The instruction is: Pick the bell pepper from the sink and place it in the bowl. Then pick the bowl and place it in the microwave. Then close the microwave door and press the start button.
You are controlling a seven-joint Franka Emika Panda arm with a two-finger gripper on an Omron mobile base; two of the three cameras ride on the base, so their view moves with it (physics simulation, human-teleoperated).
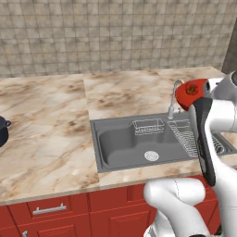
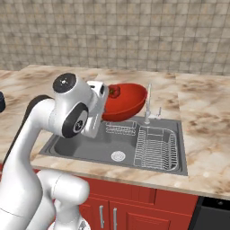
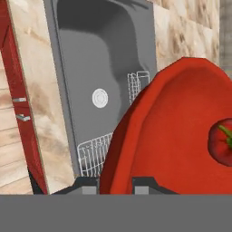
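Note:
My gripper is shut on the rim of the red bowl, which hangs tilted in the air over the sink. The small red bell pepper with its green stem lies inside the bowl. From the right base view the bowl floats above the sink's back edge, left of the faucet, with the bell pepper at its left side. In the left base view the bowl and bell pepper peek out behind my arm. The sink basin holds nothing. The microwave is out of view.
A wire rack sits at the back of the basin and a dish rack fills its right part. A dark blue pot stands on the counter far left. Red cabinet fronts run below the counter.

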